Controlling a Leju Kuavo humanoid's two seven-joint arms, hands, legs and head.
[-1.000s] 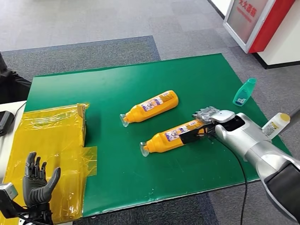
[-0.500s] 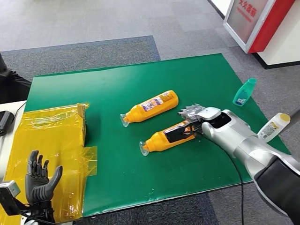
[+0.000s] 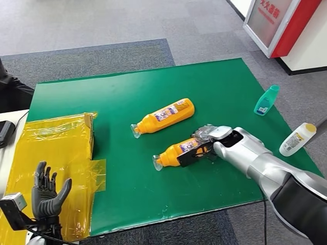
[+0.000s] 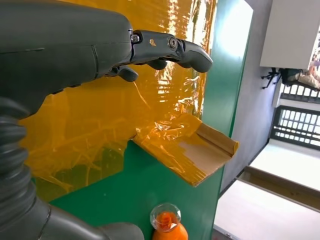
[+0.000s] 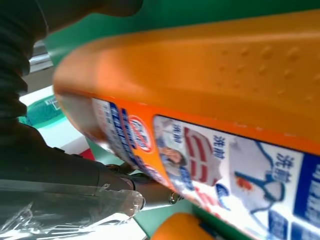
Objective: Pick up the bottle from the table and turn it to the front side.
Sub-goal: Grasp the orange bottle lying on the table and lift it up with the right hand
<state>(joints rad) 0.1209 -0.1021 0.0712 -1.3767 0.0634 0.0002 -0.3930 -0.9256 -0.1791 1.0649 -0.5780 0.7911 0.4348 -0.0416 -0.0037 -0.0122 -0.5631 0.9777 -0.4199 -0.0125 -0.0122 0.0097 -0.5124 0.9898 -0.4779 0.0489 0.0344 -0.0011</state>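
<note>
While right hand (image 3: 208, 140) wraps fingers (image 3: 190, 158) round near bottle (image 3: 175, 152), we judge grasp step; next, lift and roll. Left hand (image 3: 48, 191) spread, idle.

a green table top (image 3: 115, 102) stands on grey carpet (image 3: 96, 25) with a darker grey patch just behind it. a red and white fire extinguisher cabinet sits at the far right.

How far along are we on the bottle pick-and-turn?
Done: the right hand has reached the nearer orange bottle and its fingers wrap the body. In hand: the grasp; the bottle looks barely off the green table, if at all. Left: lift and turn it label-front. The left hand is open, idle.
</note>
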